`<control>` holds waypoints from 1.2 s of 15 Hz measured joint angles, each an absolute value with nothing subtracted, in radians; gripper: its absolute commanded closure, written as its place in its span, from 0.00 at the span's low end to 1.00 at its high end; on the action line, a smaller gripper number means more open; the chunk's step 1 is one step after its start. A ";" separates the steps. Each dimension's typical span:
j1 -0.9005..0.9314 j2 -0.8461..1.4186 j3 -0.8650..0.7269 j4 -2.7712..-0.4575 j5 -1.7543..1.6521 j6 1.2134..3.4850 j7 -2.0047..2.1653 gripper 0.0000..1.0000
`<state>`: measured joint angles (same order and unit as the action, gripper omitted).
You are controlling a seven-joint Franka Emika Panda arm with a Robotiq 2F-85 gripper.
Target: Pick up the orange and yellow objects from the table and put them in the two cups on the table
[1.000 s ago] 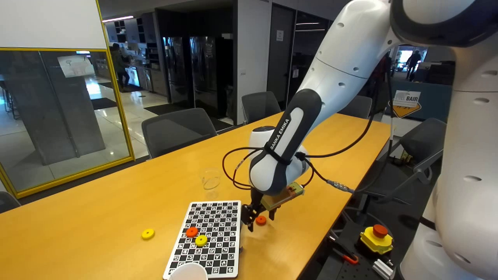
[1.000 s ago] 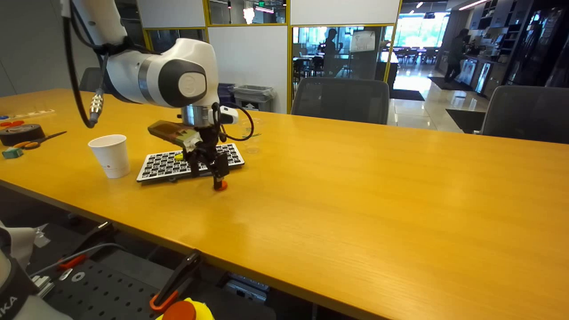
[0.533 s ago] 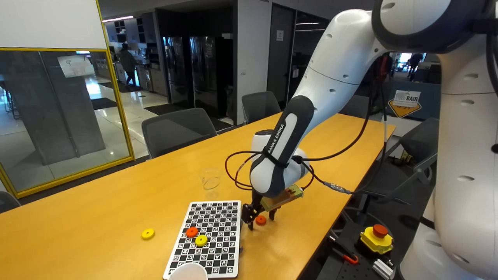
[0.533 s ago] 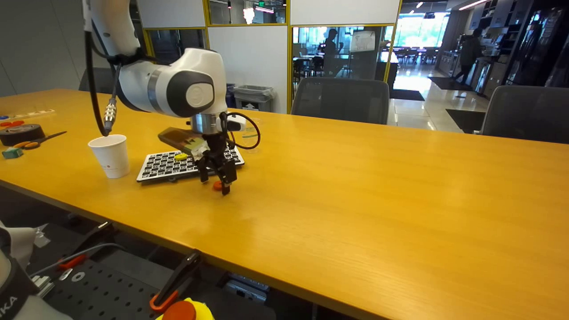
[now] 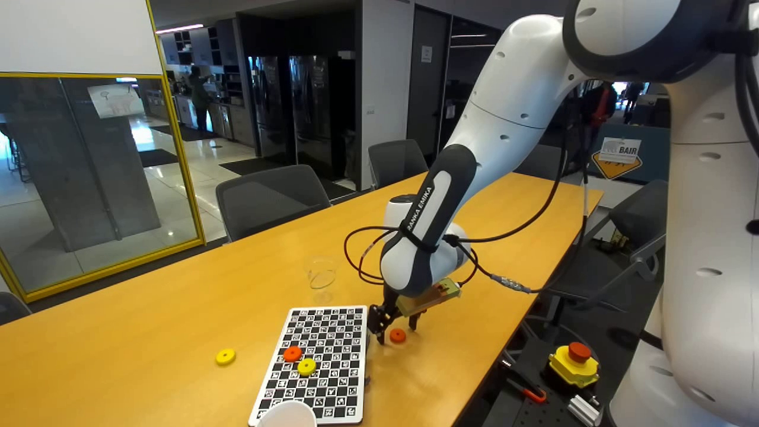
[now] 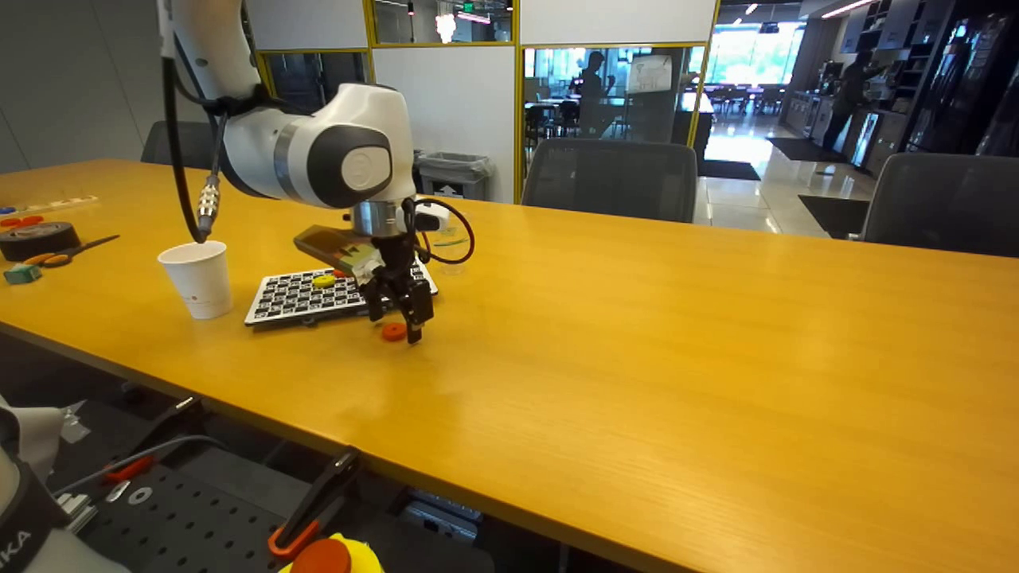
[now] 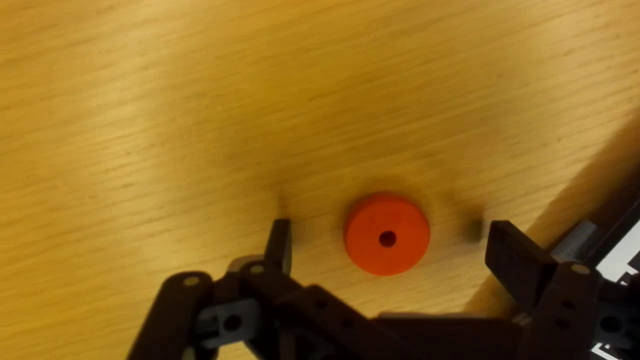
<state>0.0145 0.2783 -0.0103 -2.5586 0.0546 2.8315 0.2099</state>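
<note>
You have one black two-fingered gripper [image 7: 387,239], fingers wide apart and holding nothing, just above the smooth yellow-tan wooden table [image 7: 200,75]. Orange pieces, two: a flat round orange disc [image 7: 400,257] with a central hole, lying on the table between your fingertips and touching neither, and a second orange disc [image 5: 292,354] on the flat black-and-white checkered board [image 5: 341,379] beside the gripper. Yellow pieces, two: a flat round yellow disc [image 5: 306,368] on that board, and a second yellow disc [image 5: 225,356] on the table, across the board from the gripper. Cups, two: a clear see-through tumbler [image 5: 322,279] near the gripper and a tapered white round cup [image 6: 199,282] well apart from it, past the board.

The second yellow disc shows in an exterior view only. In an exterior view only, past the white round cup from the gripper, you find one black tape roll [image 6: 36,241], one pair of orange-handled scissors [image 6: 57,259], one small green block [image 6: 21,274], and red pieces [image 6: 24,220] too small to identify.

Against half a second ago, your gripper has moved slightly sideways, the orange disc unmoved. The second orange disc [image 6: 340,274], hidden then in an exterior view, now partly shows behind the gripper.
</note>
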 measured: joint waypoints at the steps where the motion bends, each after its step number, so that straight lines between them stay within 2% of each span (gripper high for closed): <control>1: 0.014 0.278 -0.010 -2.559 0.055 2.833 0.210 0.00; 2: 0.014 0.278 -0.010 -2.559 0.055 2.834 0.210 0.00; 3: 0.014 0.278 -0.010 -2.559 0.055 2.835 0.210 0.25; 4: 0.015 0.278 -0.011 -2.559 0.055 2.837 0.210 0.26; 11: 0.015 0.271 -0.021 -2.559 0.055 2.841 0.210 0.79; 18: 0.033 0.247 -0.008 -2.560 0.055 2.815 0.215 0.77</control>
